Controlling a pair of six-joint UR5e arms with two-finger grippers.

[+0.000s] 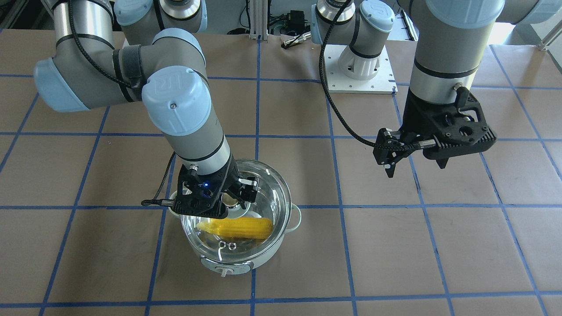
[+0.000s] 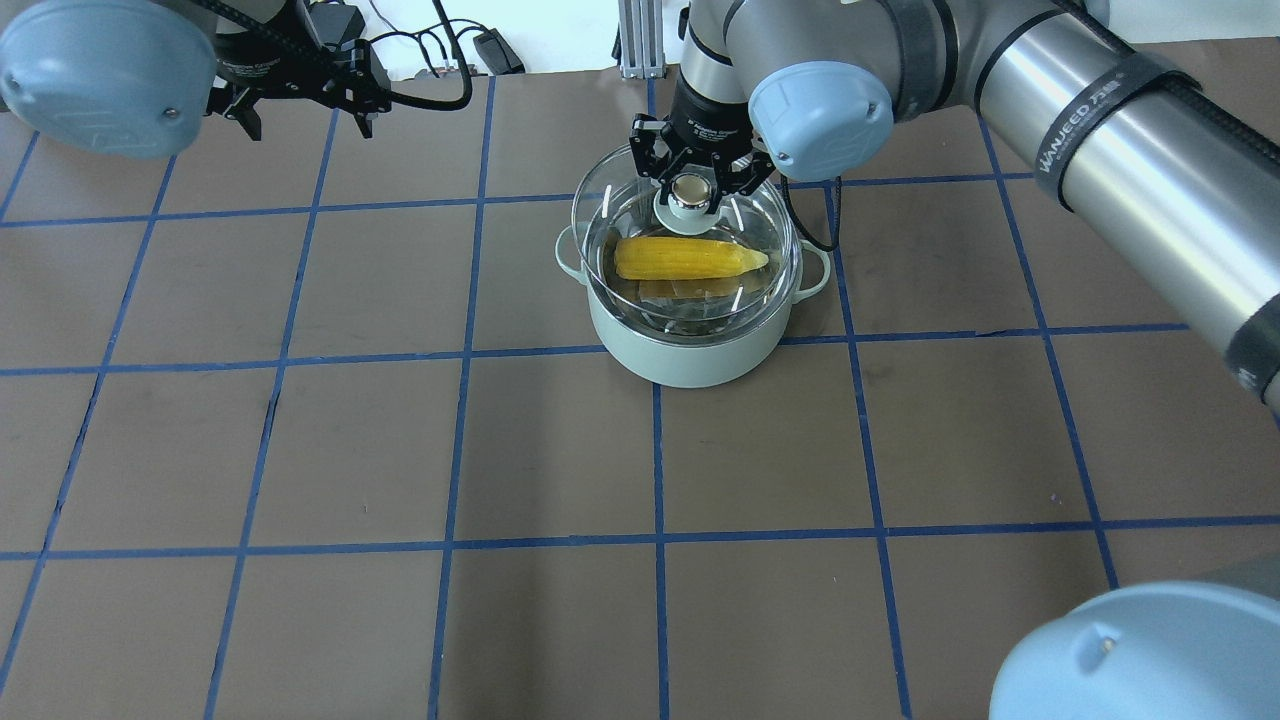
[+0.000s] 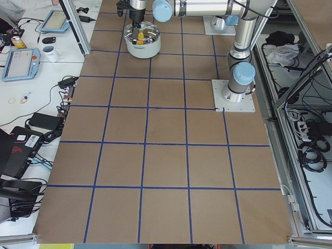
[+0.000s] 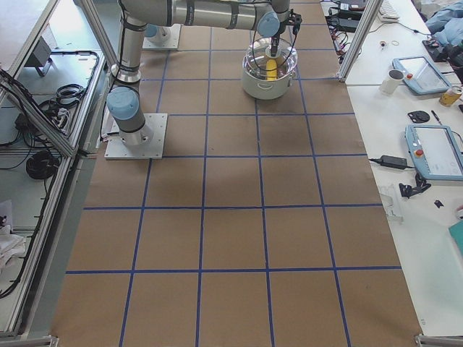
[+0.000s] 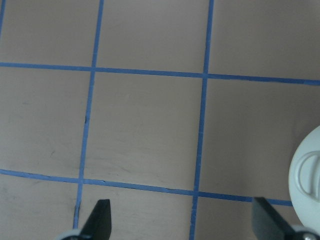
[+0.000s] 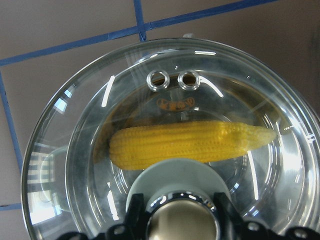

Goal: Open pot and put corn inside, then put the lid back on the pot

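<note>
The pale mint-green pot [image 2: 690, 355] stands on the far part of the table, its front knob [image 1: 225, 273] facing away from me. The yellow corn [image 2: 690, 258] lies inside it, also seen through the glass in the right wrist view [image 6: 190, 142]. The clear glass lid [image 2: 760, 215] covers the pot's mouth, at or just above the rim; I cannot tell if it rests. My right gripper [image 2: 690, 195] is shut on the lid's knob [image 6: 182, 222]. My left gripper [image 1: 390, 169] is open and empty, high above bare table, well apart from the pot.
The table is brown paper with a blue tape grid. The arms' white base plate [image 1: 362, 70] sits near the robot. A pale round part [image 5: 307, 185] shows at the right edge of the left wrist view. Benches with tablets and cables flank the table ends.
</note>
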